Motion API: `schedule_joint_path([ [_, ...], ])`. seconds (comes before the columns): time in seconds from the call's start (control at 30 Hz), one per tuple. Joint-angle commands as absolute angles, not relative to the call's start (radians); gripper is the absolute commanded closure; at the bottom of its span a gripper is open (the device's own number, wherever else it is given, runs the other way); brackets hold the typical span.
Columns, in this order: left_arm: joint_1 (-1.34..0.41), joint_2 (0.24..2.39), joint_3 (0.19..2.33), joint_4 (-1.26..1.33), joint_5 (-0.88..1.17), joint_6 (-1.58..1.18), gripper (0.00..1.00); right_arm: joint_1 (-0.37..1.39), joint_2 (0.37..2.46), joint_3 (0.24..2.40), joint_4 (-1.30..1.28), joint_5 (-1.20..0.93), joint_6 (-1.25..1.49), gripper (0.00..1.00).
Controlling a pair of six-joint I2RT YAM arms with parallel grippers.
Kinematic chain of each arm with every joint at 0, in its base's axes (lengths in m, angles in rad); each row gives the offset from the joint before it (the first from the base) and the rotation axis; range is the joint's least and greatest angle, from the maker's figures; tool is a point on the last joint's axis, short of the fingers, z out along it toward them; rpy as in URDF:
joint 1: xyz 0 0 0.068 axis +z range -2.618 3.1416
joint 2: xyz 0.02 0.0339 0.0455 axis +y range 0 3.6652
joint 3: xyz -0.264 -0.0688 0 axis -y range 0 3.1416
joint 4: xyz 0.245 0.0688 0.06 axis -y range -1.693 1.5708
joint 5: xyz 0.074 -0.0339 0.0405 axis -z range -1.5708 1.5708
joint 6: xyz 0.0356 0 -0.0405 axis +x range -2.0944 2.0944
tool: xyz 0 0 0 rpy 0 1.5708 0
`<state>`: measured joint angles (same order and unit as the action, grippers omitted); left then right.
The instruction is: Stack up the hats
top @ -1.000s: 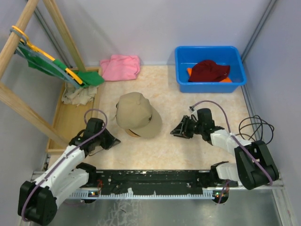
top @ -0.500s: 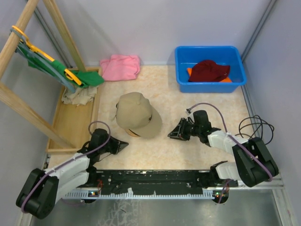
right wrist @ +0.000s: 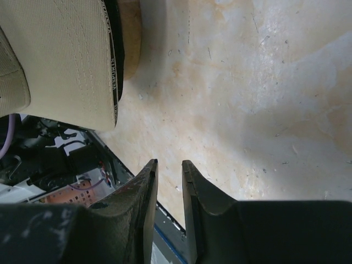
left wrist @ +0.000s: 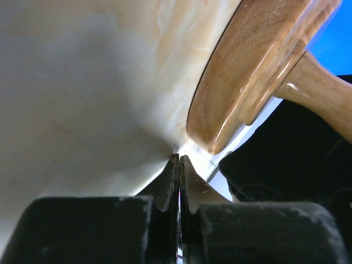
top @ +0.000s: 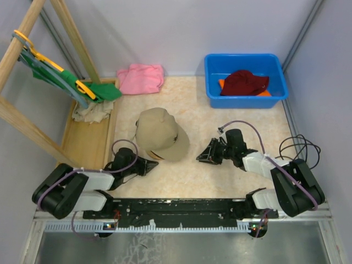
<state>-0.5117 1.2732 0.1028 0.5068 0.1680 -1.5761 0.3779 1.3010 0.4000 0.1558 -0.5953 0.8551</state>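
The tan cap (top: 162,135) lies on the table's middle, and its brim shows in the right wrist view (right wrist: 60,60) with a dark edge beneath it. The dark red hat (top: 245,82) sits in the blue bin (top: 214,69) on top of the orange bucket hat (top: 221,83). The black baseball cap is not clearly in view. My left gripper (top: 148,165) lies low just in front of the tan cap's near-left edge, shut and empty, its tips (left wrist: 179,158) pressed together. My right gripper (top: 201,158) is right of the cap, low over the table, its jaws (right wrist: 169,164) a narrow gap apart and empty.
A pink folded cloth (top: 141,78) lies at the back. A green garment on a yellow hanger (top: 60,77) hangs from a wooden rack (top: 22,118) at the left, over a wooden tray (top: 82,146) holding a pale cloth. A wooden piece (left wrist: 253,71) shows at the upper right of the left wrist view.
My left arm has folded down toward its base, and its gripper has slid right to the near side of the tan cap. My right gripper has shifted slightly left. The hats have not moved.
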Motion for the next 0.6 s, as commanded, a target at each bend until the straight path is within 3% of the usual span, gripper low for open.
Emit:
schedule_joint_path([
  [0.0, -0.527, 1.392, 0.113, 0.694, 0.156, -1.624, 1.0, 0.387, 1.304, 0.436, 0.154, -0.585, 0.826, 0.76],
  [0.37, -0.526, 1.766, 0.288, 0.953, 0.239, -1.619, 1.0, 0.339, 1.308, 0.438, 0.146, -0.608, 0.808, 0.75],
  [0.57, -0.505, 1.886, 0.456, 0.9, 0.303, -1.531, 1.0, 0.29, 1.308, 0.438, 0.135, -0.628, 0.789, 0.76],
])
